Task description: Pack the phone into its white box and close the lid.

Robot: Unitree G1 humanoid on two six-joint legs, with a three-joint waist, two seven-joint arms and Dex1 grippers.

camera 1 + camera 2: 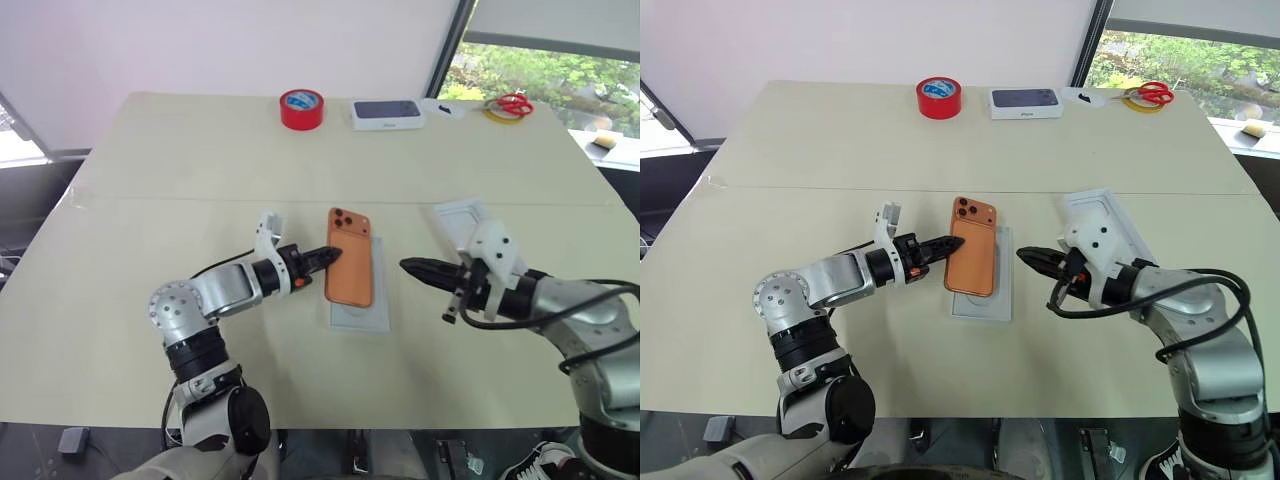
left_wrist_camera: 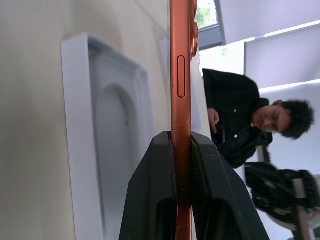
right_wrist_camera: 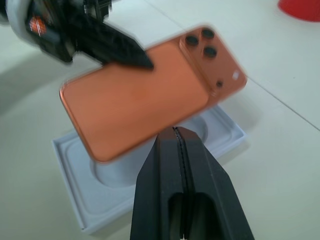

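table [image 1: 180, 180] with a few things around, held phone [image 1: 349, 258] over insert [image 1: 362, 318]

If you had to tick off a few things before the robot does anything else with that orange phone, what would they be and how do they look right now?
1. Left hand pinches the phone by its edge: ok.
2. Phone lifted over the white tray with the oval recess: ok.
3. Right hand shut, holding nothing, clear of the phone: ok.
4. Phone lying flat in a box: not ok, held tilted in the air.
5. White piece beside the right arm within reach: ok; box or lid, cannot tell.
6. Lid closed: not ok.
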